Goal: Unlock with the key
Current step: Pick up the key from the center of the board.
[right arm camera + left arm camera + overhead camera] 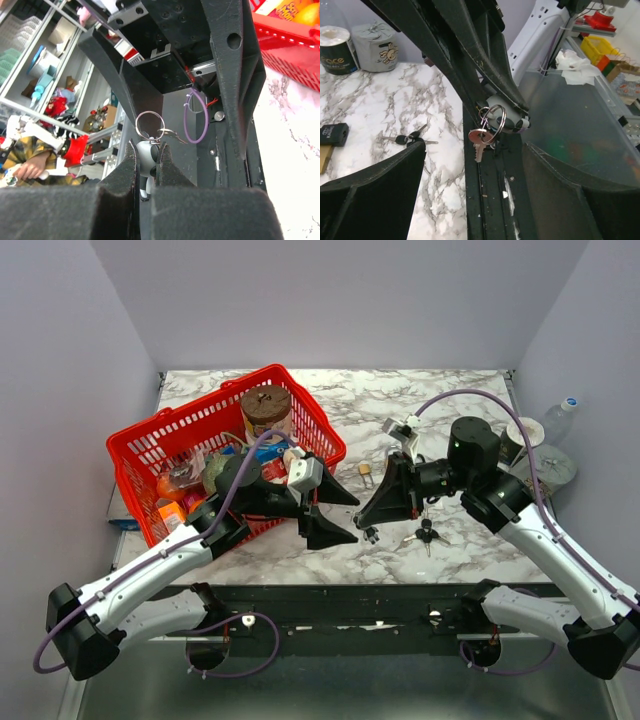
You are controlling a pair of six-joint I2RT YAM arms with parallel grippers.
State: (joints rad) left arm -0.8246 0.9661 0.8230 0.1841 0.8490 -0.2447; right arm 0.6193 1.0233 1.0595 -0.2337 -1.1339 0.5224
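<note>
Steel key (478,142), single, pinkish-silver, hung blade-down from a split ring (504,118) on a white-and-black fob (512,119). It is in the air over the near edge of the table (450,400), between the two arms, touching nothing below. The fob is pinched between the right fingers (120,185), which are pressed together on it, while the key itself hangs free of any grip. The left fingers (380,185) are spread wide, one to each side of the key and a little under it, holding nothing. A small brass padlock (365,471) lies on the table just beyond, between the red basket (130,445) and the right arm, apart from the key. Handling note, as a judgement: a dangling key cannot be steered into a keyway, so the left fingers should close flat on the key's head, blade left projecting, before the fob is let go. The blade should then be lined up with the lock's slot and pushed straight in before turning. A second bunch of black-headed keys (425,533) lies near the right arm, and which key suits the lock cannot be told. Not legible: the padlock's keyway and whether its shackle is latched (too small); the key's cut edge; a dark block (332,134) at the edge of the left wrist view, cut off and unidentified.
</note>
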